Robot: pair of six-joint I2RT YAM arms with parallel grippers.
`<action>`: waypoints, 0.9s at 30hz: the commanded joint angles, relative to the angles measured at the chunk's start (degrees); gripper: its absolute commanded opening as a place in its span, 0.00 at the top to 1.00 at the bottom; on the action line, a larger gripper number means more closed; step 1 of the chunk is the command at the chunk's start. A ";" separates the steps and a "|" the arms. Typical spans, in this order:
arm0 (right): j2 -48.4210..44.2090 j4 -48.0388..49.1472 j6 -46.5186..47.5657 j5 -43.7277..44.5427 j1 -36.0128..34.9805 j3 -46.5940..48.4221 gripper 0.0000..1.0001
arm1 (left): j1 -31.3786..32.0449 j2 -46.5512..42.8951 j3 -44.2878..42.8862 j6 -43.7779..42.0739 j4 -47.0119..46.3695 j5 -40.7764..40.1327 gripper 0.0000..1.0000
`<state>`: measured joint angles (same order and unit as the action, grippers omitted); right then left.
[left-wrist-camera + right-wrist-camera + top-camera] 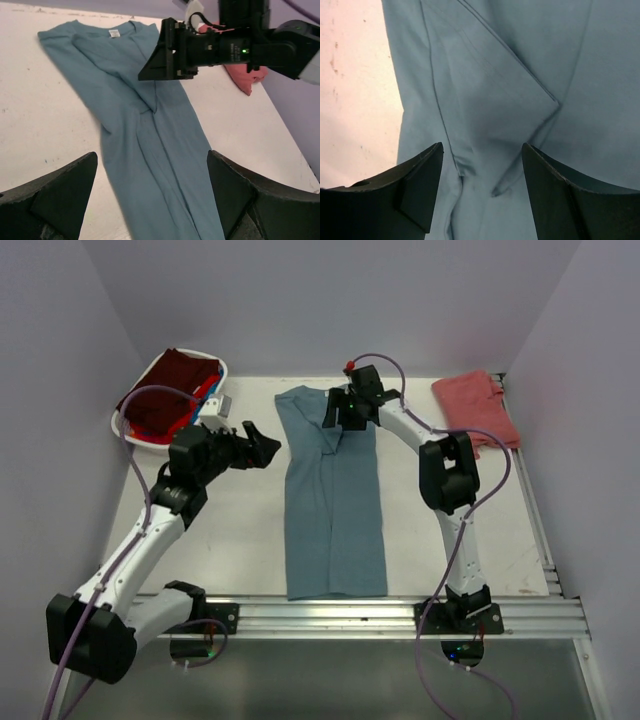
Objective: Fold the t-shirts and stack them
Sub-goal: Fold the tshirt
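Observation:
A large slate teal-blue t-shirt (335,502) lies lengthwise down the middle of the table, its sides folded in to a narrow strip, collar at the far end. My right gripper (333,430) hovers over its upper part. In the right wrist view this gripper (480,190) stands open, with only a folded sleeve of the teal shirt (510,75) below it. My left gripper (265,447) is open just left of the shirt. The left wrist view shows it (152,200) empty above the teal cloth (145,130). A salmon-red t-shirt (475,407) lies folded at the back right.
A white oval basket (224,372) at the back left holds a dark maroon shirt (170,390) with red and blue cloth under it. A metal rail (400,615) runs along the near table edge. Walls close in on three sides.

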<state>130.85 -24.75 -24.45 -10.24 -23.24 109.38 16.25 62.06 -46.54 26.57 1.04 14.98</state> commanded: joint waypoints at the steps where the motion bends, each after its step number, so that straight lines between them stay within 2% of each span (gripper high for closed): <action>1: 2.30 1.64 -1.13 -5.93 1.62 7.84 0.33 | 0.01 -3.61 2.16 0.42 3.09 -1.01 0.06; 5: 5.91 0.32 -2.36 -5.93 2.94 11.46 0.36 | 0.01 -6.07 3.56 0.42 5.20 -1.27 0.06; 11: 4.68 1.82 -2.62 -3.65 3.21 9.36 0.37 | 0.01 -6.52 4.79 0.42 6.25 -0.74 0.07; 27: 8.72 0.93 -2.89 -2.77 3.82 10.41 0.38 | 0.01 -7.48 5.67 0.42 8.10 -1.71 0.08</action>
<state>139.17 -24.40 -26.81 -13.13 -19.57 118.48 16.25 56.27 -41.34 26.59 8.86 14.41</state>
